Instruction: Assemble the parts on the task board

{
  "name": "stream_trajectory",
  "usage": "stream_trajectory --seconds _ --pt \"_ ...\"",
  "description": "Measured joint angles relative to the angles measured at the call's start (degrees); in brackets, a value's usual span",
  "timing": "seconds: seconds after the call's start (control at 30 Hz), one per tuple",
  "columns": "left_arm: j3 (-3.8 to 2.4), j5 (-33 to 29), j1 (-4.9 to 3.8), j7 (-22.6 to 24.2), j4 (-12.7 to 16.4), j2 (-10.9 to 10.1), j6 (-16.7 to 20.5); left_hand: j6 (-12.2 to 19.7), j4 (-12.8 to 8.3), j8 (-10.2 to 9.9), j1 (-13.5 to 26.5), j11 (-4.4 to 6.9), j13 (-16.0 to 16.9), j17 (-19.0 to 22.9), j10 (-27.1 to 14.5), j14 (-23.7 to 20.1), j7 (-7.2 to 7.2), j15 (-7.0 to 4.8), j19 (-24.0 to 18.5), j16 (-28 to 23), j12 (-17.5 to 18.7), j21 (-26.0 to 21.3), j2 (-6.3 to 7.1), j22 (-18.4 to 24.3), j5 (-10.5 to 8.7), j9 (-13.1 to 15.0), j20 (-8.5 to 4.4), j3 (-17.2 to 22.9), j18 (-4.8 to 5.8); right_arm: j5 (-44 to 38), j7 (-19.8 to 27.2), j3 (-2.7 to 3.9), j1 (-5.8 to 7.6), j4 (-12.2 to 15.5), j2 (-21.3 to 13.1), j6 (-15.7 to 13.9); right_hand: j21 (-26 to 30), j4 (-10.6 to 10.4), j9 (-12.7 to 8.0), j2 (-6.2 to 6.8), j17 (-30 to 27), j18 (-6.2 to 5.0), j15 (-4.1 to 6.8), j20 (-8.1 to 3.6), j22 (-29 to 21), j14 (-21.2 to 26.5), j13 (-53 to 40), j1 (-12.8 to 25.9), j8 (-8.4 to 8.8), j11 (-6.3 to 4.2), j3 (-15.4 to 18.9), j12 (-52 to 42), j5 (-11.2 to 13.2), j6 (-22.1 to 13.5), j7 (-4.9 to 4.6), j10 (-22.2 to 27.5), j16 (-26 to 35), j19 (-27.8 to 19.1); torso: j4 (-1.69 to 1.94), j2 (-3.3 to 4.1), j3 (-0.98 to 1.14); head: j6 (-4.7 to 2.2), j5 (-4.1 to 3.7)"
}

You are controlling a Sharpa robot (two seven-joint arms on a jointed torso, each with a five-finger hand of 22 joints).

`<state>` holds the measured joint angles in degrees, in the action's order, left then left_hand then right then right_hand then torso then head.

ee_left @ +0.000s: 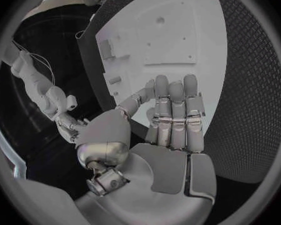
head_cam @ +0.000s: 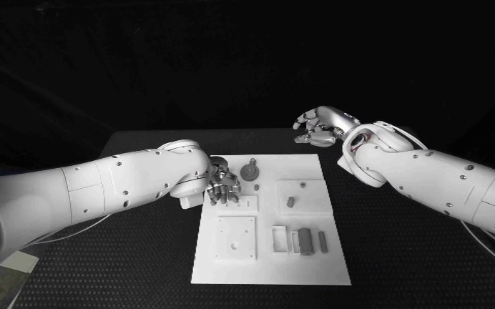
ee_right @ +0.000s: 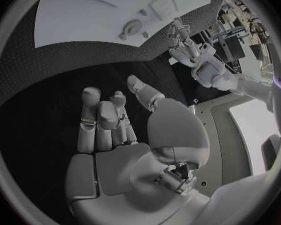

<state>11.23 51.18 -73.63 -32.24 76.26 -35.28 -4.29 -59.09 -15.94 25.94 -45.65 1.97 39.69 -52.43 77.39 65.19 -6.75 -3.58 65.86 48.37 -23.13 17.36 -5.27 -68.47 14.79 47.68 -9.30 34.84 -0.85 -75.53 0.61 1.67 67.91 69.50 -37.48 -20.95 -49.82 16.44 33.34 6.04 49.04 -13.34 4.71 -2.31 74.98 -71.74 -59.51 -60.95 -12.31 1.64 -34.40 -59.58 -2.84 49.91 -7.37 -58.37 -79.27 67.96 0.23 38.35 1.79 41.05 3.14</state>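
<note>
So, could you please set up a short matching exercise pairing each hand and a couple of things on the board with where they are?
Things:
1. left hand
2. right hand
3. round grey part
4. task board

Places:
A. beyond the board's far right corner, over the black table
B. middle of the table
C. over the board's left edge
D. on the board near its far edge

Pairs: 1-C, 2-A, 3-D, 4-B

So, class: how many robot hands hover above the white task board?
1: the left silver hand hovers over the white task board's left edge; the right silver hand hangs beyond its far corner.
</note>
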Motion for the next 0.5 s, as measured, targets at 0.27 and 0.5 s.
stream_trajectory --seconds 0.27,0.5 --pt "0.01 2.2 0.02 0.1 -0.3 0.5 0.2 -0.5 -0.1 0.0 0.2 -0.01 0.0 0.3 0.0 0.0 0.11 0.0 0.0 0.2 0.0 0.0 0.23 -0.2 -0.44 0.2 0.0 0.6 0.0 0.0 0.0 0.0 0.0 0.1 0.0 0.1 0.0 0.2 0.0 0.0 0.0 0.0 0.0 0.08 0.0 0.0 0.0 0.0 0.0 0.0 0.2 0.0 0.0 -0.1 -0.15 0.0 0.2 -0.1 -0.06 0.04 -0.03 0.08 -0.32" --pt "0.47 4.8 0.0 0.2 -0.9 1.4 0.4 -0.8 -0.3 0.0 0.6 -0.01 0.0 0.4 0.0 0.0 0.2 0.01 0.0 0.2 0.0 0.0 0.6 -0.3 -0.44 0.2 0.01 0.7 0.0 0.0 0.0 -0.01 0.0 0.3 0.0 0.1 0.0 0.2 0.0 0.0 0.0 0.0 0.0 0.09 0.0 0.0 0.0 0.0 0.0 0.0 0.2 0.0 0.0 -0.1 -0.15 0.0 0.2 -0.1 -0.02 0.07 -0.04 0.14 -0.42"
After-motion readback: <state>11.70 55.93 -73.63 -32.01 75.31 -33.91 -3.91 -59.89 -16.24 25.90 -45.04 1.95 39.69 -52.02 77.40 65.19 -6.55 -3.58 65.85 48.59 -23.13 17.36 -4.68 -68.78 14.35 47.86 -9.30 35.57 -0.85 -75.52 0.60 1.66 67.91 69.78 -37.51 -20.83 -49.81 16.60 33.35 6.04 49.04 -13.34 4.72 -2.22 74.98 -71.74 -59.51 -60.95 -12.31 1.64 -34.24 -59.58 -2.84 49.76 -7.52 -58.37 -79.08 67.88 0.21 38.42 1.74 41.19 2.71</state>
